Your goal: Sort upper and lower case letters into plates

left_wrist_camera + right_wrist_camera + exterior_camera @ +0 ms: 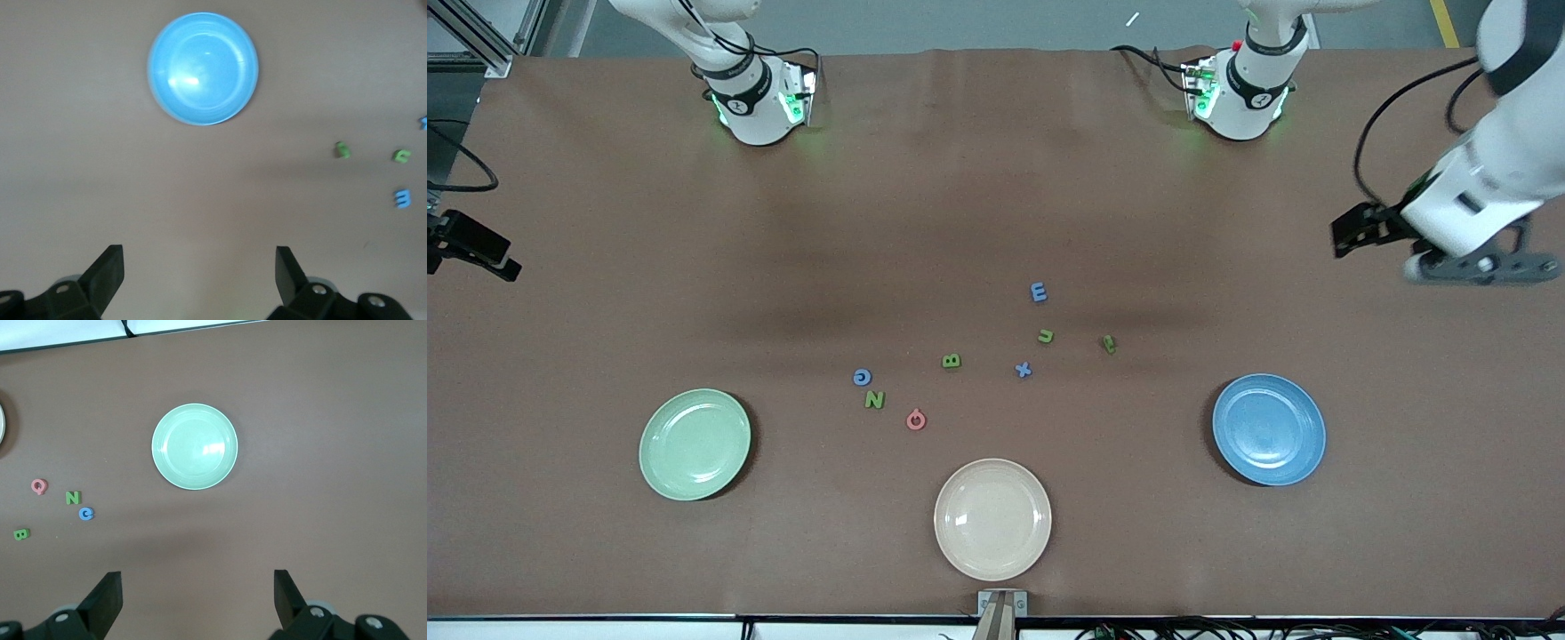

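Eight small letters lie loose in the middle of the table: blue E [1039, 292], green u [1046, 336], another green piece [1109, 343], blue x [1024, 370], green B [951, 360], blue G [862, 377], green N [874, 400] and pink Q [916, 420]. The pale green plate [695, 444] sits toward the right arm's end, the blue plate [1269, 429] toward the left arm's end; both are bare. My left gripper [199, 252] hangs open, high over bare table, with the blue plate [203, 68] in its view. My right gripper [198, 577] is open and empty, the green plate [195, 446] in its view.
A cream plate [992, 519], empty, sits nearest the front camera between the two coloured plates. The arms' bases [756, 98] [1240, 93] stand along the table's back edge. A small mount [1002, 609] juts at the front edge.
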Controlling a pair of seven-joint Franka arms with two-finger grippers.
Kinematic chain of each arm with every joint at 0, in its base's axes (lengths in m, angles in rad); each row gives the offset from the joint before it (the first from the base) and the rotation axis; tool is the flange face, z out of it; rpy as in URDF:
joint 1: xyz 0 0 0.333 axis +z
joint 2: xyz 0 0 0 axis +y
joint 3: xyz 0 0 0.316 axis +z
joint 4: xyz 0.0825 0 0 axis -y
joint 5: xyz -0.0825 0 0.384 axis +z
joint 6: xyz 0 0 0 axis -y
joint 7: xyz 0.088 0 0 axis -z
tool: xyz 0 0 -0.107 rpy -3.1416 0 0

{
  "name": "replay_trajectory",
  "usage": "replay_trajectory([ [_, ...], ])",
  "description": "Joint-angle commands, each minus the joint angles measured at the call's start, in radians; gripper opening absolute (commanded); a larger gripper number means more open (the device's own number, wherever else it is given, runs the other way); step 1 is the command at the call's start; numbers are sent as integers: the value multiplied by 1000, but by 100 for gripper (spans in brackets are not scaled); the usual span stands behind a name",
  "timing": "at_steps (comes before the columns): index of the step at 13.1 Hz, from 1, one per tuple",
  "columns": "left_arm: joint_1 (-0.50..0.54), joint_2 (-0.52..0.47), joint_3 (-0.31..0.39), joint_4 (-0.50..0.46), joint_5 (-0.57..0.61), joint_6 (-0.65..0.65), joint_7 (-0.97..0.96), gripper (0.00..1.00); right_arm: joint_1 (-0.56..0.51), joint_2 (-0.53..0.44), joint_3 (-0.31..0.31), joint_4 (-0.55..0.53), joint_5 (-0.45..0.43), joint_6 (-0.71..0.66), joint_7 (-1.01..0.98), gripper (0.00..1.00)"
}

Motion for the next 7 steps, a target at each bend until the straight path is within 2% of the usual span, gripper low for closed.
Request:
replay_trajectory([
  [1, -41, 112, -72, -21, -6, 127, -174, 100, -14, -4, 11, 1, 3, -3, 5, 100],
  [5, -144, 255, -78, -121, 2, 413, -345, 98, -14, -4, 12, 1, 3, -3, 5, 100],
  [7, -186, 348, -77, -123, 6, 497, -474, 91, -10, -3, 12, 1, 6, -6, 9, 100],
])
